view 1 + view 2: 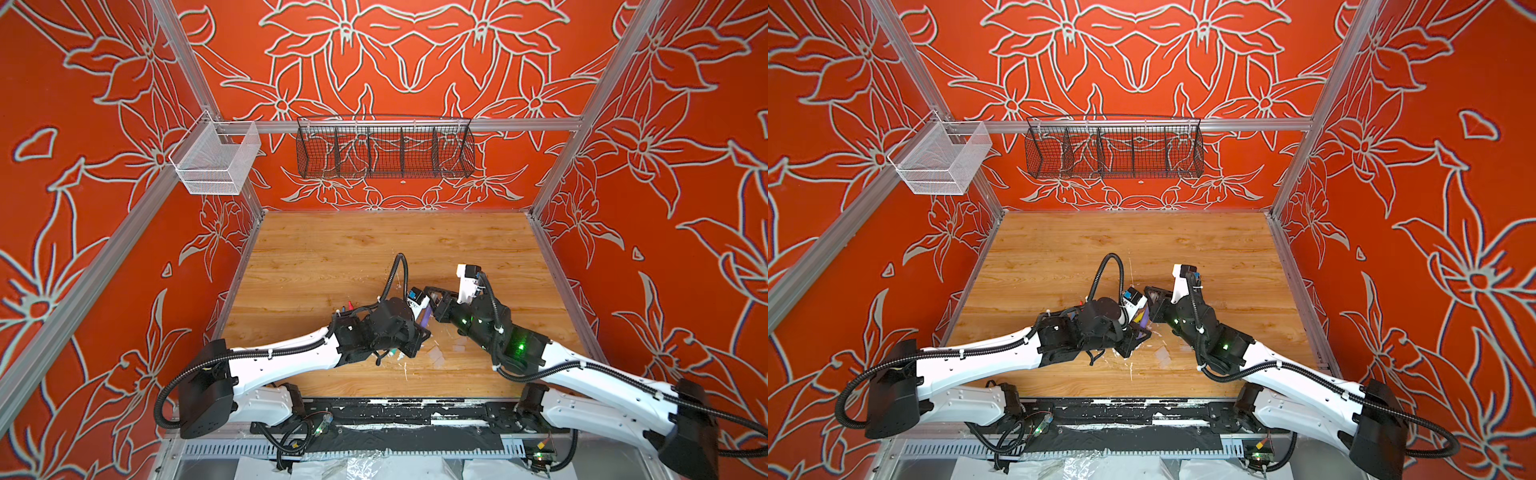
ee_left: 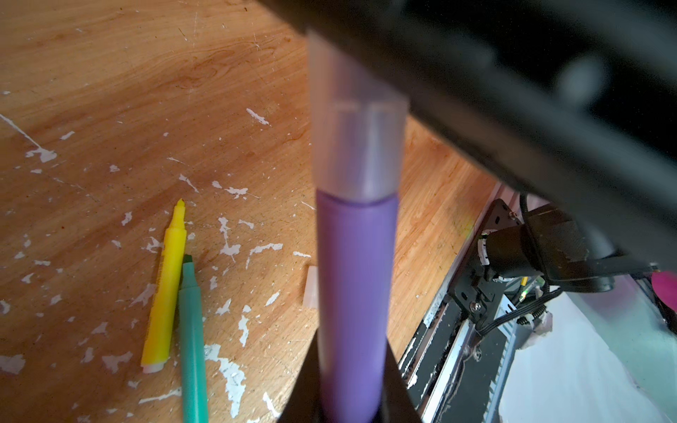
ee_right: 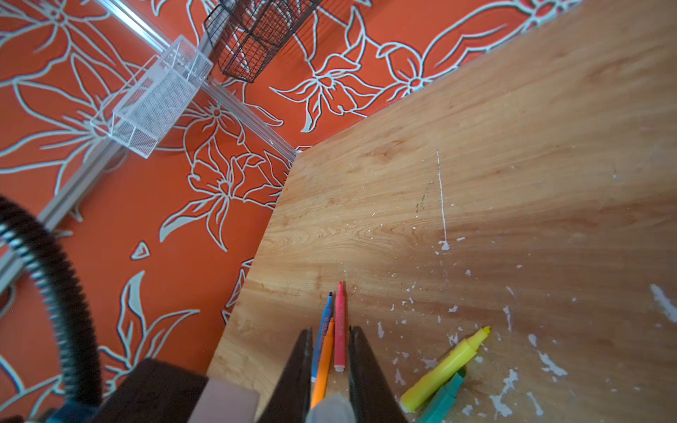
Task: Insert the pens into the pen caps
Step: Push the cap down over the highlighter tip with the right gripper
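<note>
One pair seemed nearly done: left gripper [image 2: 351,388] clamped purple pen [image 2: 355,285]; right gripper [image 3: 329,329] pinched clear cap [image 2: 357,139], which sat over pen tip. Yellow pen [image 2: 166,289], green pen [image 2: 192,337], blue pen [image 3: 322,329], orange pen [image 3: 324,362] and pink pen [image 3: 340,326] lay uncapped on table [image 2: 110,73].

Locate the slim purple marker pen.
In both top views the slim purple marker pen is held by the left gripper over the middle of the wooden table, its tip inside the clear plastic cap pinched by the right gripper.

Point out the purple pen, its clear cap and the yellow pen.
purple pen [image 2: 357,285]: left wrist view, middle of barrel.
clear cap [image 2: 357,146]: left wrist view, its side wall.
yellow pen [image 2: 166,289]: left wrist view, middle of barrel.
</note>
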